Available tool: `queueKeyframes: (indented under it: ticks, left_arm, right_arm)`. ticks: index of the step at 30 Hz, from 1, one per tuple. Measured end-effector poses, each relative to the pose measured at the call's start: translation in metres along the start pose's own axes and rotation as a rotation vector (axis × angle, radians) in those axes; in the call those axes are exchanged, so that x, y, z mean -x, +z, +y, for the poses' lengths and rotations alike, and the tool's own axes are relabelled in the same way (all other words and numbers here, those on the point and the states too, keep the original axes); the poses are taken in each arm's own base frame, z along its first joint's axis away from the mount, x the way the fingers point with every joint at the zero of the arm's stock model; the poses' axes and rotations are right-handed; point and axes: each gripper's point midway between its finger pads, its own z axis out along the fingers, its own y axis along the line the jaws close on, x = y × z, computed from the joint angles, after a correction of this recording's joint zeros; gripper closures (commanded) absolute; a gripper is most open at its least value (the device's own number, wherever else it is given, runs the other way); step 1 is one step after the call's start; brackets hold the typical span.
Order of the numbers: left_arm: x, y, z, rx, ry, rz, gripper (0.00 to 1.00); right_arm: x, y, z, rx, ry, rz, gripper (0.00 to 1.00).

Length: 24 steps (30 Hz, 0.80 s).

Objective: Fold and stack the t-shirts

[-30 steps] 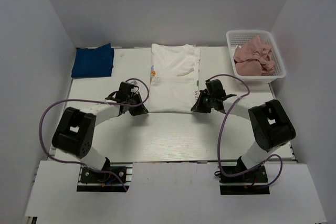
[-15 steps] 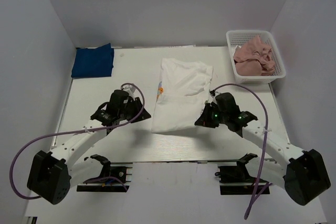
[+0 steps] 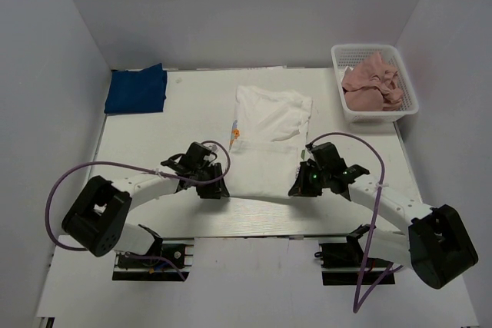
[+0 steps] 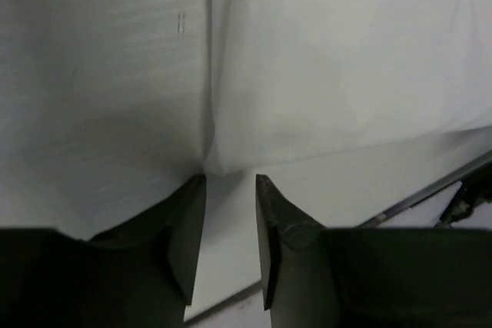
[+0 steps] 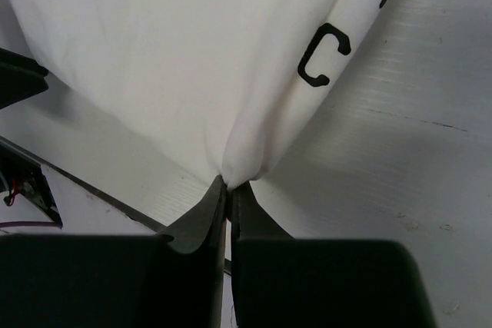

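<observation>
The white t-shirt (image 3: pixel 265 140) lies flat mid-table, collar far, a colourful print showing at its left edge. My right gripper (image 3: pixel 298 190) is shut on its near right corner; in the right wrist view the jaws (image 5: pixel 231 183) pinch the bunched white cloth (image 5: pixel 169 51), with black lettering (image 5: pixel 319 55) beside. My left gripper (image 3: pixel 217 189) is at the near left corner. In the left wrist view it (image 4: pixel 231 180) is open, with the cloth corner (image 4: pixel 346 59) just ahead of the fingertips. The royal-blue t-shirt (image 3: pixel 136 88) lies folded at far left. The pink t-shirt (image 3: pixel 371 82) is crumpled in the basket.
A white mesh basket (image 3: pixel 336 54) stands at the far right corner. White walls enclose the table on three sides. The table's near edge (image 3: pixel 254 232) runs close behind both grippers. Purple cables loop from both arms.
The white shirt has been pulled nearer and now lies straighter. My left gripper moved nearer, to its near left corner. The right gripper shifted slightly, still gripping.
</observation>
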Motion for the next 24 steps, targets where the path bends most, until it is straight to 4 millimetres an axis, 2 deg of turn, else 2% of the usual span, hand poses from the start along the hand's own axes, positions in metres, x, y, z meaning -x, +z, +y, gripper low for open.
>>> queueKeyframes:
  ticks: [9, 10, 12, 13, 20, 24]
  left_arm:
    - [0.012, 0.011, -0.006, 0.007, 0.019, -0.033, 0.59]
    - [0.013, 0.011, -0.006, 0.009, 0.021, -0.036, 0.63]
    - [0.015, 0.013, -0.005, 0.018, 0.022, -0.041, 0.81]
    - [0.015, 0.014, -0.005, 0.024, 0.025, -0.04, 1.0]
    - [0.01, 0.01, -0.006, 0.041, 0.059, -0.028, 1.0]
    - [0.001, -0.017, -0.017, 0.015, 0.091, -0.034, 1.0]
  right_arm:
    - [-0.008, 0.005, -0.007, -0.006, 0.013, 0.009, 1.0]
    - [-0.008, 0.005, -0.007, -0.004, 0.015, 0.008, 1.0]
    - [-0.007, 0.005, -0.006, 0.001, 0.016, 0.005, 1.0]
    - [-0.007, 0.005, -0.005, 0.003, 0.016, 0.003, 1.0]
    - [-0.006, 0.0, -0.002, 0.02, 0.014, -0.012, 1.0]
    - [-0.01, -0.016, 0.005, 0.041, 0.0, -0.02, 1.0]
